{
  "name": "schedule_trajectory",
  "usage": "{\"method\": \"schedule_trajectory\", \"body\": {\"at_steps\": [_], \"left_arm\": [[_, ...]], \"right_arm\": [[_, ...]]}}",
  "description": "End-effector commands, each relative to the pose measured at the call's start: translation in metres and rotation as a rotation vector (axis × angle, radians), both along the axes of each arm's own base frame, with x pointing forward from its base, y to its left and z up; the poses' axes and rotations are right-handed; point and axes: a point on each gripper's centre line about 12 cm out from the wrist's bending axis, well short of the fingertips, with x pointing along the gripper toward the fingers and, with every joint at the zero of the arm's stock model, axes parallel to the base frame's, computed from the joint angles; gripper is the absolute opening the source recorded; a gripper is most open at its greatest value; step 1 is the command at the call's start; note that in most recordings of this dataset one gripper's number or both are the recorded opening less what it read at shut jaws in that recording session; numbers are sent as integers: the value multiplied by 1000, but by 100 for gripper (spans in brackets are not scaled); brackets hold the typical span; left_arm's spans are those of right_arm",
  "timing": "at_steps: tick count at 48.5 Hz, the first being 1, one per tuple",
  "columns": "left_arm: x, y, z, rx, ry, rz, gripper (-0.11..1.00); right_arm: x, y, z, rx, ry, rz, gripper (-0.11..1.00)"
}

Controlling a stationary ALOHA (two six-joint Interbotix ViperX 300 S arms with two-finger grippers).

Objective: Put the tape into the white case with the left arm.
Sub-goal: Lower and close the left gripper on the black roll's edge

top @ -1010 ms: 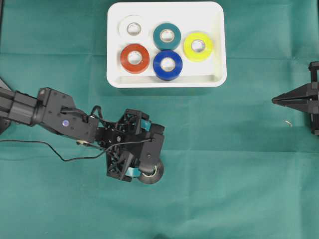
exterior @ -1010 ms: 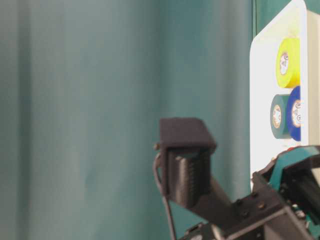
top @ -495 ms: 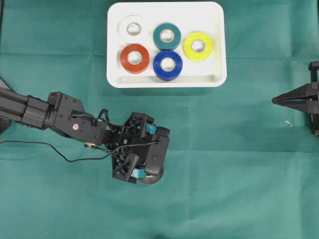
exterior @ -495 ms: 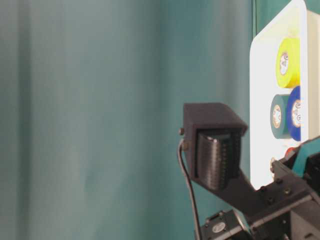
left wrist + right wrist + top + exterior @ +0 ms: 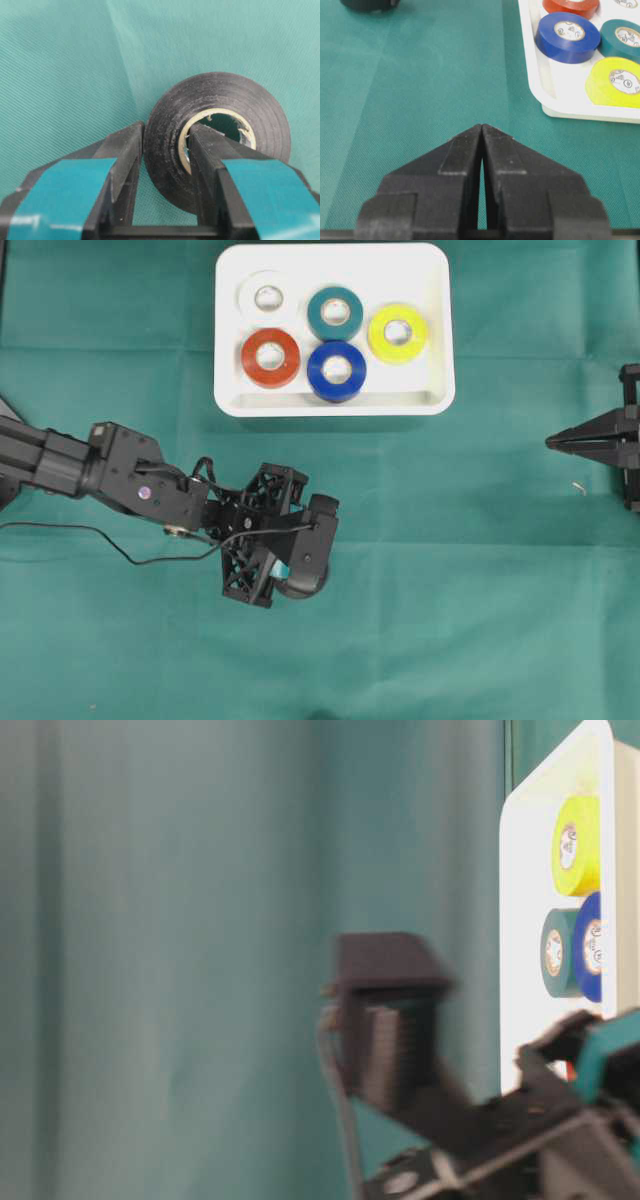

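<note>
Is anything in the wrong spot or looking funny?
Only the black tape: it sits alone on the green cloth while five coloured rolls lie in the white case. The left gripper has it pinched.

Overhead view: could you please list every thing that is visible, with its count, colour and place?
case: 1, white, top centre on the cloth
white tape: 1, in the case, back left
teal tape: 1, in the case, middle
yellow tape: 1, in the case, right
red tape: 1, in the case, front left
blue tape: 1, in the case, front middle, touching the teal tape
black tape: 1, on the cloth below the case
cloth: 1, green, covers the table
left gripper: black with teal bands, shut on the black tape's wall
right gripper: black, shut, empty, right edge
</note>
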Motion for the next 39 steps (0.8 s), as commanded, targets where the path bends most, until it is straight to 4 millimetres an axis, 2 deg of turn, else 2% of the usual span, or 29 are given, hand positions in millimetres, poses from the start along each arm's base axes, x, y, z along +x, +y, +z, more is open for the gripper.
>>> {"method": "schedule_trajectory", "body": {"at_steps": [1, 13, 19, 24, 31, 39], "left_arm": [[4, 0, 43, -20, -99, 0, 25], [-2, 9, 83, -2, -152, -12, 25], [-2, 10, 93, 21, -144, -35, 25], [-1, 13, 93, 42, -139, -47, 25], [7, 35, 90, 69, -137, -18, 25], [24, 73, 89, 115, -147, 29, 25]], "right_arm": [[2, 0, 6, -2, -20, 0, -9], [2, 0, 5, -3, -17, 0, -9], [2, 0, 5, -2, -18, 0, -9], [2, 0, 5, -2, -17, 0, -9], [2, 0, 5, -3, -18, 1, -9], [2, 0, 5, -2, -18, 0, -9]]}}
